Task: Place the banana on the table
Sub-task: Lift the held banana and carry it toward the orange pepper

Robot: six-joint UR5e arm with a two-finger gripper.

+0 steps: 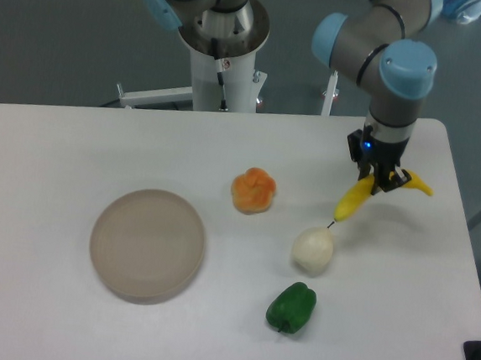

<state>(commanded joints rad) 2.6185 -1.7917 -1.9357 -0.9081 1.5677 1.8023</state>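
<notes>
Yellow plastic-looking banana (358,199) is held aloft in the end effector (382,181), whose fingers are closed on the fruit near its middle. One tip points down and to the left; the other juts out to the right of the fingers. It hangs above the right part of the bench (75,149), clear of the surface as far as I can judge.

Below and to the left of its lower tip sits a pale pear-like fruit (313,249) with a thin stem close to that tip. A green pepper (292,307) lies nearer the front edge, an orange lobed fruit (254,190) sits towards the centre, and a round beige plate (148,243) lies well to the left.

Assessment: the step in hand is carrying the fruit to a bare patch and setting it down. Recommendations:
- Choose bare bench, well apart from the pear's stem and away from the right edge.
- Lower slowly, since the drooping tip will meet the surface first.
- Release only once the fruit is supported.
- Lift straight up afterwards so the fingers do not drag it.
</notes>
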